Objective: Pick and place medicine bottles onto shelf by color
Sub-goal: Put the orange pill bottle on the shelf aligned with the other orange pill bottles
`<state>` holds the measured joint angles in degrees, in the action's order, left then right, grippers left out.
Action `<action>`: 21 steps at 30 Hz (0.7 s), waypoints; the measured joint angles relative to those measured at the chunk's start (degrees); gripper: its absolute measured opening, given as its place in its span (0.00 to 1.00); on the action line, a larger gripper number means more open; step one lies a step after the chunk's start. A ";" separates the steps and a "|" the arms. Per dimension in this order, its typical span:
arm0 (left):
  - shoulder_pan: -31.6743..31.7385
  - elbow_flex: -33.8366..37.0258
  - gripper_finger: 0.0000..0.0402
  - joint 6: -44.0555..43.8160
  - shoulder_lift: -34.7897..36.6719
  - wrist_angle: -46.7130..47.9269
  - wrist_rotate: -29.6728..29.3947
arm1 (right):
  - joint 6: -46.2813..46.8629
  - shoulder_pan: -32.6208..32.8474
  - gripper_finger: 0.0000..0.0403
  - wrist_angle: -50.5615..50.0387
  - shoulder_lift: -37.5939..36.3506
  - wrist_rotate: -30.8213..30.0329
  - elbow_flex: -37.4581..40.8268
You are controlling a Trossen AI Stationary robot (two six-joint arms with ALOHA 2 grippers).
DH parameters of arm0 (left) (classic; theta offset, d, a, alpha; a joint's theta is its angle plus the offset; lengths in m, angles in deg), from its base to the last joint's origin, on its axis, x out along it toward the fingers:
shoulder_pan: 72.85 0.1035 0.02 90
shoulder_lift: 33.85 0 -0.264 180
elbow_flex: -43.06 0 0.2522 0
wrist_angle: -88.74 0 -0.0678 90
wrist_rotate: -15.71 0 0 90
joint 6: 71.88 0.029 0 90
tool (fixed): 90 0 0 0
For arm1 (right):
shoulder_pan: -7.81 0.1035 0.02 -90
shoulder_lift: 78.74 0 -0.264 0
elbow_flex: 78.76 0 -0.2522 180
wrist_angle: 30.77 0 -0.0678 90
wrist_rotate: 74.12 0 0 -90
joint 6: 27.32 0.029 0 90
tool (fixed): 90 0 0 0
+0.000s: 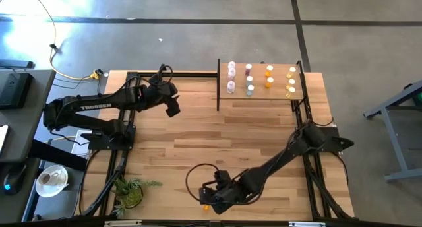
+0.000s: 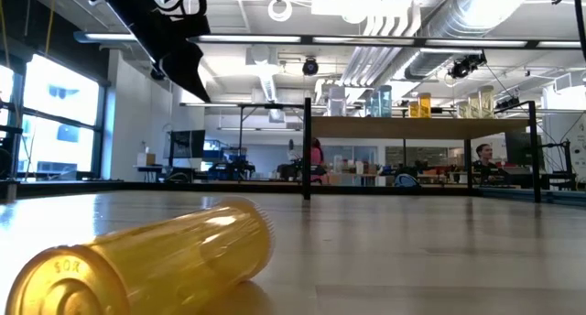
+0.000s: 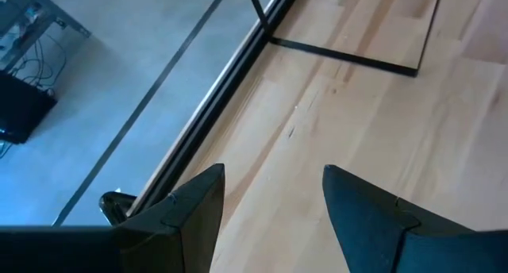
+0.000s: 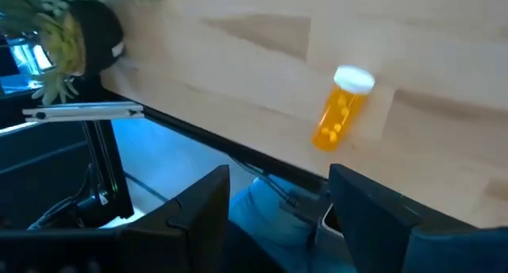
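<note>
The tabletop (image 1: 198, 121) beneath me is pale wood in jointed planks, smooth with a soft satin sheen; its edges carry black metal rails (image 1: 175, 73), matt. The orange bottle (image 4: 341, 108) lying near the front edge is translucent glossy plastic with a white plastic cap; my own fingers (image 4: 198, 213) are dark, matt plastic. The shelf (image 1: 260, 95) at the back edge is smooth light wood on thin black metal posts.

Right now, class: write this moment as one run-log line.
left gripper: open, empty, waiting over the table's far left | right gripper: open, above orange bottle lying at table's near edge | shelf: bottles lined up by color
</note>
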<state>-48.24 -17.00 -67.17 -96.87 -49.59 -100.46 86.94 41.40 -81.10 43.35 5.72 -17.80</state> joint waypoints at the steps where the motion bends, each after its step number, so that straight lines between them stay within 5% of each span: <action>1: 0.14 0.01 0.51 0.00 -0.02 -0.18 0.00 | 0.79 0.05 0.51 0.83 0.45 0.46 0.00; 11: 0.23 0.02 0.51 -0.02 -0.02 -0.86 0.26 | 4.06 -0.22 0.51 7.05 5.70 7.26 0.02; 21: 0.23 0.02 0.51 0.38 -0.04 -0.79 0.25 | 4.35 -1.50 0.51 5.57 6.73 6.98 0.04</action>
<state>-48.01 -16.98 -66.79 -96.91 -50.39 -100.21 91.29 39.89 -75.53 50.08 12.70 -17.75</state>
